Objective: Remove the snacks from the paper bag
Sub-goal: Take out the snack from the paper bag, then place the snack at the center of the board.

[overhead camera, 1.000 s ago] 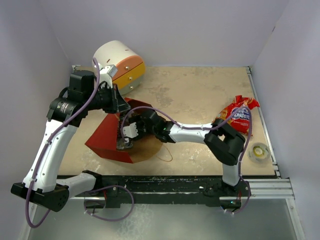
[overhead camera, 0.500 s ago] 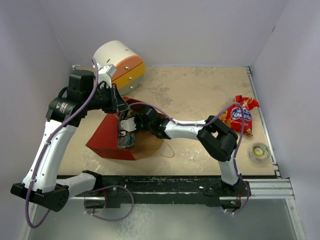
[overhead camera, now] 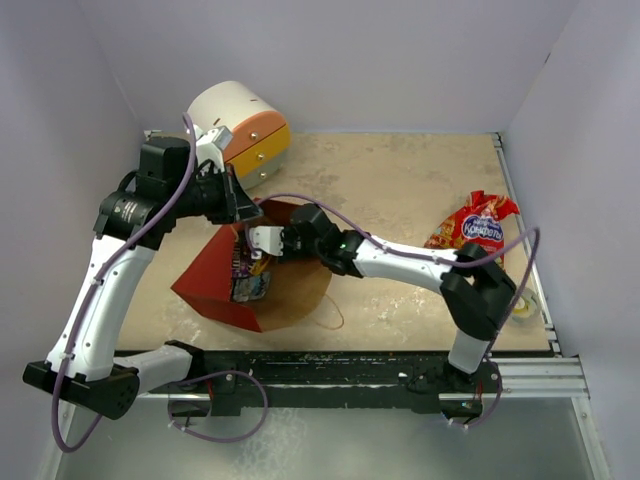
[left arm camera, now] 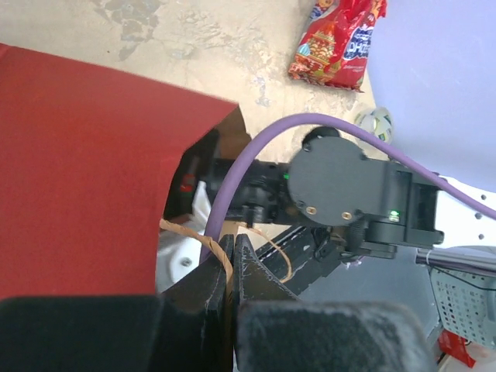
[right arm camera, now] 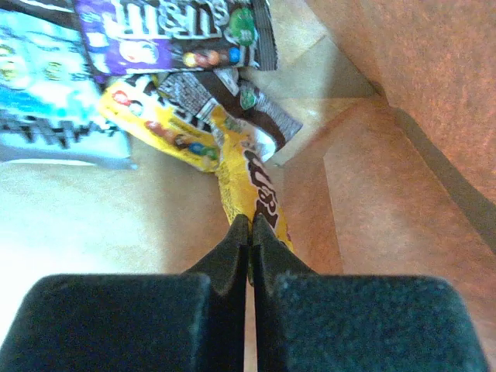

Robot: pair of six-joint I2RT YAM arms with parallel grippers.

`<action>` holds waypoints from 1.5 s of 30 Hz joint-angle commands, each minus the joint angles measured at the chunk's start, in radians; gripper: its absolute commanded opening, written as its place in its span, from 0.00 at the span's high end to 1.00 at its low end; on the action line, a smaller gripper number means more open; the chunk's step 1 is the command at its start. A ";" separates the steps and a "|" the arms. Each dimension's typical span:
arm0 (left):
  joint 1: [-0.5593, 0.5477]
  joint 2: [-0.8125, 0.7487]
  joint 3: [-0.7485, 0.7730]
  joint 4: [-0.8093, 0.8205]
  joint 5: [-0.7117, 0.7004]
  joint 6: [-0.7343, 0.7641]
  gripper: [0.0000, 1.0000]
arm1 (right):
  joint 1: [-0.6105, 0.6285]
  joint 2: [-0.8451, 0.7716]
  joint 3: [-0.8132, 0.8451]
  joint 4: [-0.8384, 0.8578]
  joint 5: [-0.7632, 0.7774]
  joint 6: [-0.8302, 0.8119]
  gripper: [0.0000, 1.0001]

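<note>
The paper bag (overhead camera: pixel 212 277) lies on its side, red outside and brown inside, its mouth facing right. My left gripper (left arm camera: pixel 231 240) is shut on its thin twisted handle (left arm camera: pixel 188 229) and holds the mouth open, above the bag (left arm camera: pixel 77 170). My right gripper (right arm camera: pixel 249 221) reaches into the bag and is shut on the end of a yellow packet (right arm camera: pixel 254 190). Beyond it lie a purple packet (right arm camera: pixel 178 31), a light blue packet (right arm camera: pixel 46 93), a dark brown packet (right arm camera: pixel 252 105) and another yellow one (right arm camera: pixel 155 124). From above, the right gripper (overhead camera: pixel 256 258) sits at the bag's mouth beside the packets (overhead camera: pixel 250 285).
A big red snack bag (overhead camera: pixel 476 230) lies on the table at the right, also seen from the left wrist (left arm camera: pixel 337 43). A tape roll (overhead camera: pixel 520 306) sits near the right edge, partly behind the right arm. The white, orange and yellow drawer unit (overhead camera: pixel 240 130) stands at the back left.
The right jaws have shut on the yellow packet inside the bag, and the right arm's elbow has swung to the right. The left arm has kept still, holding the handle.
</note>
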 commanded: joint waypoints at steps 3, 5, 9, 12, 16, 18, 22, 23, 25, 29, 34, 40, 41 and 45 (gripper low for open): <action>0.002 0.000 0.042 0.037 0.016 -0.006 1.00 | -0.001 -0.187 -0.056 -0.059 -0.202 0.243 1.00; 0.002 0.003 0.041 0.040 0.023 -0.006 1.00 | 0.001 -0.221 -0.058 -0.091 -0.224 0.304 1.00; 0.002 0.005 0.038 0.044 0.022 -0.005 1.00 | 0.001 -0.281 -0.048 -0.161 -0.195 0.426 1.00; 0.002 -0.001 0.031 0.048 0.018 -0.016 1.00 | 0.001 -0.333 -0.031 -0.225 -0.178 0.478 1.00; 0.001 -0.014 0.004 0.071 0.019 -0.028 1.00 | 0.001 -0.441 -0.030 -0.272 -0.147 0.528 1.00; 0.001 -0.015 -0.006 0.076 0.019 -0.028 1.00 | 0.001 -0.493 -0.033 -0.281 -0.116 0.556 1.00; 0.003 -0.015 -0.008 0.092 0.022 -0.033 1.00 | 0.001 -0.561 -0.051 -0.276 -0.068 0.614 1.00; 0.001 -0.013 -0.002 0.095 0.022 -0.035 1.00 | 0.001 -0.570 -0.049 -0.281 -0.064 0.625 1.00; 0.002 -0.007 0.019 0.095 0.016 -0.036 1.00 | 0.001 -0.586 -0.039 -0.294 -0.059 0.643 1.00; 0.001 0.013 0.085 0.083 -0.014 -0.013 1.00 | 0.001 -0.638 -0.019 -0.297 0.055 0.745 1.00; 0.003 0.042 0.200 0.045 -0.101 0.066 1.00 | -0.001 -0.711 0.031 -0.311 0.255 0.737 1.00; 0.002 0.066 0.303 0.028 -0.186 0.216 1.00 | -0.005 -0.768 0.090 -0.253 0.535 0.712 1.00; 0.002 0.072 0.319 0.025 -0.200 0.238 1.00 | -0.009 -0.774 0.090 -0.229 0.568 0.711 1.00; -0.001 0.098 0.350 0.032 -0.199 0.285 1.00 | -0.058 -0.778 0.088 -0.157 0.672 0.738 1.00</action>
